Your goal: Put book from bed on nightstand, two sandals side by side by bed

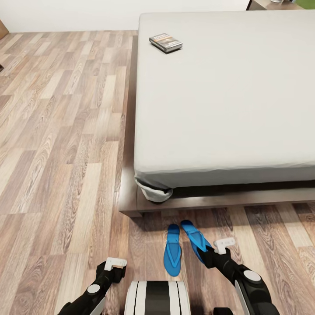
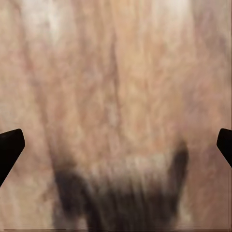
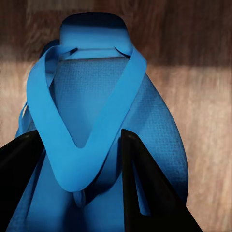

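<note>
The book [image 1: 165, 42] lies near the far left edge of the bed [image 1: 227, 96], on its pale grey mattress. Two blue sandals are on the wood floor at the foot of the bed. One sandal [image 1: 173, 256] lies flat and free. The other sandal [image 1: 194, 236] slants beside it, and my right gripper [image 1: 207, 254] is shut on its toe end. In the right wrist view the black fingers [image 3: 150, 193] straddle the sandal's strap [image 3: 82, 145], with my right gripper [image 3: 79, 135] over the sole. My left gripper [image 1: 114, 264] hangs open over bare floor, its fingertips [image 2: 9, 145] wide apart.
The bed's dark wooden frame [image 1: 131, 205] juts out at the near left corner, with a bunched white sheet corner [image 1: 155, 192] above it. Open plank floor [image 1: 61, 131] runs along the bed's left side. A corner of the dark brown nightstand [image 1: 262, 4] shows beyond the bed's far right.
</note>
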{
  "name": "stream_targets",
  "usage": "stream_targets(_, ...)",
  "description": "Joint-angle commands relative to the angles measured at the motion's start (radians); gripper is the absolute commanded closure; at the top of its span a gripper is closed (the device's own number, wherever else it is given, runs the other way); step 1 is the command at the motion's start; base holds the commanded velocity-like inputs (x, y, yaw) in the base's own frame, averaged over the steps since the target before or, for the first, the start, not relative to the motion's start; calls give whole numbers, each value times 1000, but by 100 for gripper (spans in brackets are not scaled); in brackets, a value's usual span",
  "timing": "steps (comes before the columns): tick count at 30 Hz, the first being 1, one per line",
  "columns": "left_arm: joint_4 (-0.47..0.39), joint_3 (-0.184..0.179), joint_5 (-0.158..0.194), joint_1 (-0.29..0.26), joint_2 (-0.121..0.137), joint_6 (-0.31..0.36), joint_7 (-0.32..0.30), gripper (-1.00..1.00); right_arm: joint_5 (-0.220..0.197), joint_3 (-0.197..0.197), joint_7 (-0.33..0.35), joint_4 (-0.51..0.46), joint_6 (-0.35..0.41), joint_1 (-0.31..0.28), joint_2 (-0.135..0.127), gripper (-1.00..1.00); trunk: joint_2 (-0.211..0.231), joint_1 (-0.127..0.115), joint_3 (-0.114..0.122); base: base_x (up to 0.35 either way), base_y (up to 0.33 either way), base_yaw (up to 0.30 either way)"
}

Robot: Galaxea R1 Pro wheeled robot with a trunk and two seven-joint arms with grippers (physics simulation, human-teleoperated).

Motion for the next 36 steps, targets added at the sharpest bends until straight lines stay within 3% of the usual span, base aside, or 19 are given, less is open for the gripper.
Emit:
stream_targets(1, 0, -9, 7, -1, 1, -3, 7, -100, 11, -3, 9, 1, 3, -2, 3, 100, 0, 0, -5, 0, 0, 0)
stream_targets(33, 0, -9, 7, -1, 1, -3, 7, -100, 13, -2, 7, 5, 3, -36, 3, 100, 0, 0, -5, 0, 0, 0)
stream_targets(36, 0, -9, 7, -1, 1, -3, 7, -100, 13, -2, 7, 6, 3, -36, 3, 100, -1, 2, -16, 0, 0, 0)
